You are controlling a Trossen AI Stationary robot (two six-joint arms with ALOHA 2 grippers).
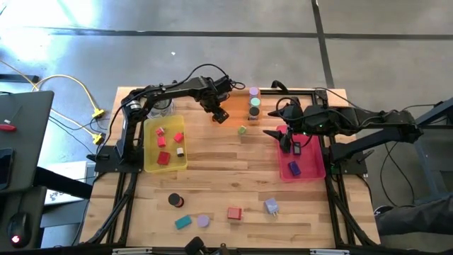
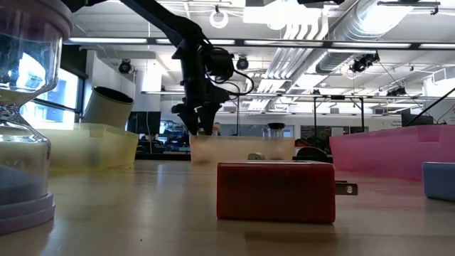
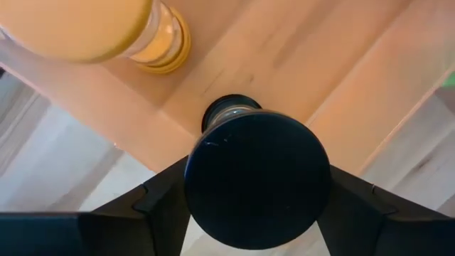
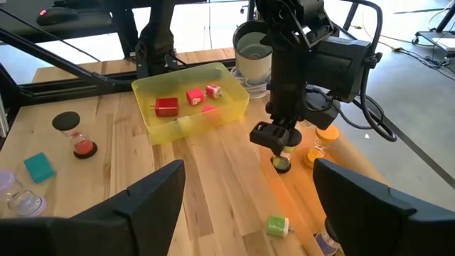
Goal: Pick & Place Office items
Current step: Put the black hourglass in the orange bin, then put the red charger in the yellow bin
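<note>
My left gripper (image 1: 219, 113) points down over the orange tray (image 4: 302, 195) at the table's far middle, shut on a black-capped sand timer (image 4: 282, 162). An orange sand timer (image 3: 106, 28) is beside it in the tray. My right gripper (image 4: 249, 213) hovers open and empty above the far end of the pink tray (image 1: 311, 170). Loose on the near table are a red block (image 1: 234, 212), a teal block (image 1: 183, 222), lavender pieces (image 1: 271, 206) and another black-capped timer (image 1: 175, 200). A green piece (image 1: 242, 129) lies between the trays. My left gripper has the timer's round black top cap (image 3: 256, 178) between its two fingers, one on each side of the rim. The fingers (image 4: 264, 135) come from above, pointing steeply down. The timer stands upright below them, with its lower end (image 4: 283, 166) on the orange tray's floor.
A yellow tray (image 1: 150, 145) with red pieces sits at the left, and a grey-white bin stands behind it. More capped cylinders (image 1: 253, 103) stand at the far edge. Bare wood lies in the table's middle.
</note>
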